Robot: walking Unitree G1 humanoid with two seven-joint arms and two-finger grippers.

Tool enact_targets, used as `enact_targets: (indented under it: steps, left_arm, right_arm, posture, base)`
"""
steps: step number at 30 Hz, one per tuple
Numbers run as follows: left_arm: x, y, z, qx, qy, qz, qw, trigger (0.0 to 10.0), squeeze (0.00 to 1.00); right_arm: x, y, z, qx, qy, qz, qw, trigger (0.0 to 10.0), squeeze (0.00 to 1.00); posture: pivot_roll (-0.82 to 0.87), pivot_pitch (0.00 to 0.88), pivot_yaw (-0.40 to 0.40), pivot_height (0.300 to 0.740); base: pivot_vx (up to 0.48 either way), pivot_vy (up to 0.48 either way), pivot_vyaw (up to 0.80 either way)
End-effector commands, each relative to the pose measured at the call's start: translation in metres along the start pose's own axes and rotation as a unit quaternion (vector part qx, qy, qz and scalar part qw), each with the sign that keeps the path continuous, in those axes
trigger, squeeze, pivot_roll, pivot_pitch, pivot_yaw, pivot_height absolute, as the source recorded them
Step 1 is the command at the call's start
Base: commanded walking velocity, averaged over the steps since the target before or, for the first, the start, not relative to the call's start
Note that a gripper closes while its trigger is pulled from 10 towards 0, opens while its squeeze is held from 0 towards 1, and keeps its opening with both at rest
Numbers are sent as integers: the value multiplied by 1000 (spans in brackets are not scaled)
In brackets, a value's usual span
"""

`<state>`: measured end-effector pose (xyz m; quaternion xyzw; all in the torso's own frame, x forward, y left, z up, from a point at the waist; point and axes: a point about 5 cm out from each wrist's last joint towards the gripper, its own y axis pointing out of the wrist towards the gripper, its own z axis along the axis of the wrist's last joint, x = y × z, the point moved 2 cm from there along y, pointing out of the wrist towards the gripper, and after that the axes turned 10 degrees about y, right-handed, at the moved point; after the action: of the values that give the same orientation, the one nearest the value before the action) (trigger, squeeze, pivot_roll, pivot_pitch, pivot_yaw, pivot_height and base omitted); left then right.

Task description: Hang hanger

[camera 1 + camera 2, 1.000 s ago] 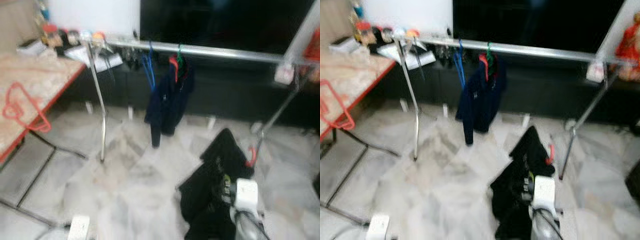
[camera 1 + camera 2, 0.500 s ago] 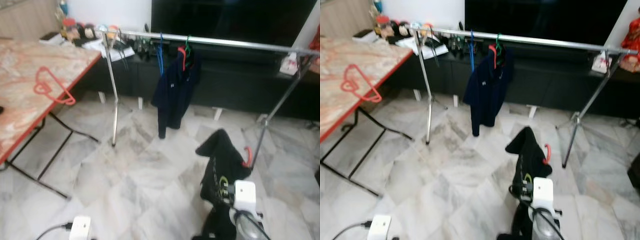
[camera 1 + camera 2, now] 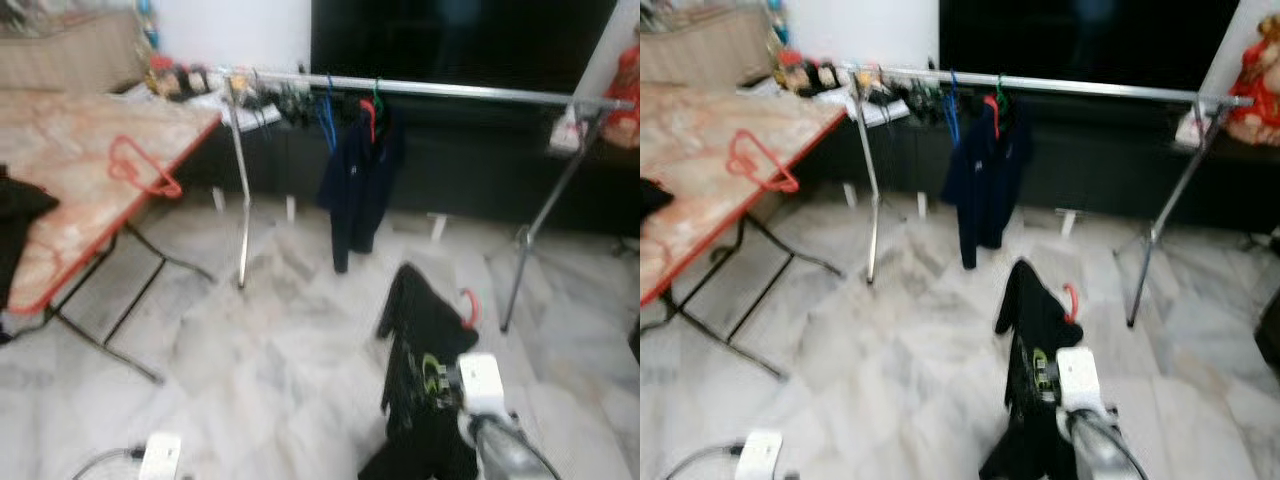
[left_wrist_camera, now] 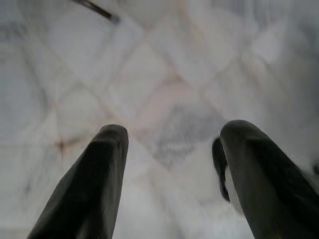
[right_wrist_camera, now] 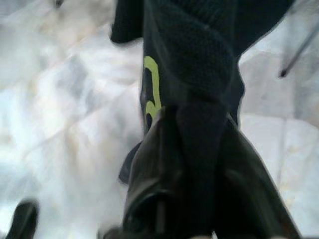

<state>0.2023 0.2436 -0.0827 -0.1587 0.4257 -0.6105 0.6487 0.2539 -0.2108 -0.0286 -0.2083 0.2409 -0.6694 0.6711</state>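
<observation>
Whole head view has swung vs 0.5 s ago: more of the tabletop [image 3: 70, 170] shows at left, w/ a dark cloth now at its near edge and the spare red hanger [image 3: 140, 170] lying on it, so that's camera/body motion, not things moving; frames blurred, we're prob. mid-step. Left gripper [image 4: 169, 169] hangs at about table-top height over the marble floor [image 3: 250, 370], fingers spread wide, nothing between them. Moving right: clothes rail [image 3: 450, 92] w/ a blue hanger [image 3: 327, 105] and a navy jacket [image 3: 358, 185] already hung. Right gripper [image 5: 192, 149] is clamped on the black garment [image 3: 425, 345], which sits on the red-hooked hanger [image 3: 468, 305]; it's held up in front, well below and short of the rail. We judge the carry/approach isn't finished: hook not yet on the rail, need to close in and lift.
</observation>
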Motion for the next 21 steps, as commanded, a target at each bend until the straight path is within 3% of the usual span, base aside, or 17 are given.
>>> enact_targets:
  steps: [1, 6, 8, 13, 16, 21]
  left_arm:
    - [-5, 3, 15, 28, 9, 1, 1000, 10000, 0]
    - [-17, 6, 61, 119, 26, -16, 992, 10000, 0]
    - [-17, 6, 71, 139, 36, -24, 989, 10000, 0]
    - [-6, 4, 95, 188, 55, -46, 980, 10000, 0]
    - [-3, 4, 96, 190, 52, -47, 979, 10000, 0]
    - [2, 4, 96, 186, 34, -28, 982, 10000, 0]
  right_arm:
    - [-1, 4, 26, 28, -12, 29, 999, 10000, 0]
    - [3, 7, 51, 28, -68, 93, 993, 10000, 0]
    - [2, 7, 55, 28, -82, 112, 990, 10000, 0]
    - [-8, 9, 63, 17, -108, 170, 979, 10000, 0]
    - [-5, 11, 62, 16, -113, 154, 982, 10000, 0]
    - [0, 17, 56, 30, -52, 87, 994, 10000, 0]
  posture:
    - [-57, 0, -71, 740]
    - [-55, 0, -76, 740]
    - [-52, 0, -76, 740]
    - [-39, 0, -85, 740]
    - [-36, 0, -86, 740]
    - [-39, 0, -80, 740]
  base:
    - [0, 0, 0]
    - [0, 0, 0]
    - [0, 0, 0]
    - [0, 0, 0]
    - [0, 0, 0]
    - [0, 0, 0]
